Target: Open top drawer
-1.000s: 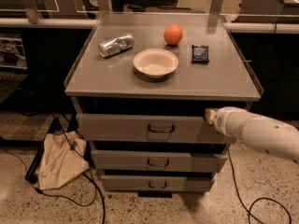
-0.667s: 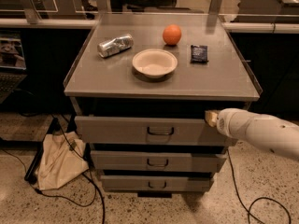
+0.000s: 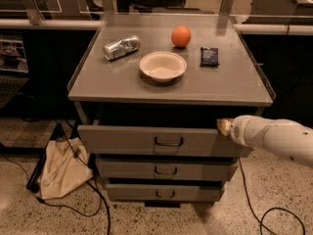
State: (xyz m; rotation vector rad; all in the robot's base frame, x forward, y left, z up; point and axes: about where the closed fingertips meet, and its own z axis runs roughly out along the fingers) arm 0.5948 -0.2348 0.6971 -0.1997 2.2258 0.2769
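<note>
The top drawer [image 3: 127, 140] is the widest grey front of three under the cabinet top, with a small dark bracket handle [image 3: 168, 142] at its centre. It stands pulled out a little, with a dark gap above its front. My white arm comes in from the right, and the gripper [image 3: 224, 127] sits at the drawer front's upper right corner, at its top edge. Only a small tan tip shows there.
On the cabinet top [image 3: 117, 84] lie a crushed can [image 3: 121, 47], a white bowl [image 3: 163, 66], an orange [image 3: 181, 36] and a dark packet [image 3: 209, 56]. Two narrower drawers [image 3: 166, 170] sit below. A beige bag [image 3: 61, 169] and cables [image 3: 264, 214] lie on the floor.
The top drawer has slid further out toward the camera, widening the dark gap above it. The gripper has stayed at the drawer's upper right corner and moved with it.
</note>
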